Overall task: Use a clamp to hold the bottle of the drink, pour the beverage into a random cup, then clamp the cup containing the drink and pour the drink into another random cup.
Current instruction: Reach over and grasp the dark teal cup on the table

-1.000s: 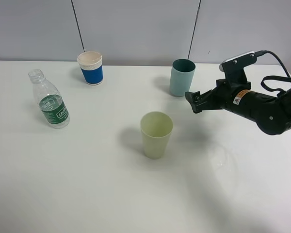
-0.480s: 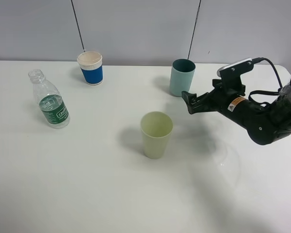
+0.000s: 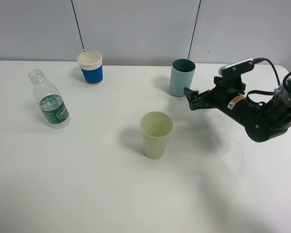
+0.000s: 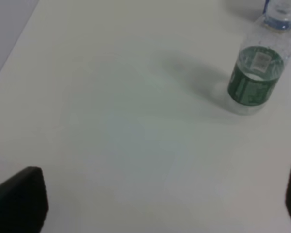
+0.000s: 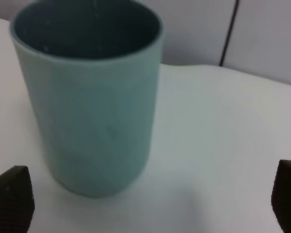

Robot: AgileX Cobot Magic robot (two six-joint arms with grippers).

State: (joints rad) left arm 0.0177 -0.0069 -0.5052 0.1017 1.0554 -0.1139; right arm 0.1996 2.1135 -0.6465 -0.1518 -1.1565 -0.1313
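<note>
The bottle of the drink (image 3: 51,101) stands uncapped at the left of the table, clear with a green label; the left wrist view shows it too (image 4: 259,68). Some clear beverage (image 4: 256,75) sits at label height. My left gripper (image 4: 157,204) is open, well short of the bottle, and out of the exterior high view. The teal cup (image 3: 182,77) stands at the back; whether liquid is inside cannot be told. My right gripper (image 3: 191,98) is open just right of it, fingers apart but not yet around the cup (image 5: 89,94), not touching. The pale green cup (image 3: 156,134) stands in the middle.
A blue-and-white paper cup (image 3: 91,68) stands at the back left near the wall. Two dark cables run down the wall behind the cups. The table's edge (image 4: 14,43) shows in the left wrist view, on the side away from the bottle.
My right gripper has edged closer to the teal cup and a little toward the back of the table. Bottle and cups have not moved.
</note>
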